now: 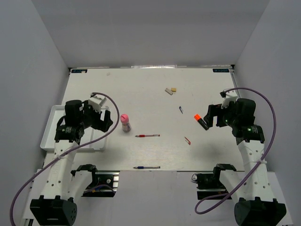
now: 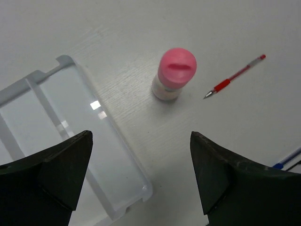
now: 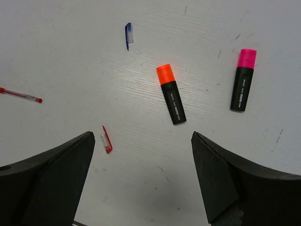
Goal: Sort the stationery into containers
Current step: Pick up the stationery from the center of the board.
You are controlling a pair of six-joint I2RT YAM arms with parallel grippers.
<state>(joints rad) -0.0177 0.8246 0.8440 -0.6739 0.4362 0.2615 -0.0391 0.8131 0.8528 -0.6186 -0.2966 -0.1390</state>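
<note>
Left, right jaws wide apart, empty.

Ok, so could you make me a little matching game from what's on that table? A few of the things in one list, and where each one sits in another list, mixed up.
Things:
1. pink-capped tube
2. orange-capped highlighter
3. white tray
4. erasers

Places:
A. at the left edge of the table
B. on the far part, a little right of the middle
C. lying flat on the right side
D. standing upright, left of centre

Pairs: 1-D, 2-C, 3-A, 4-B.
</note>
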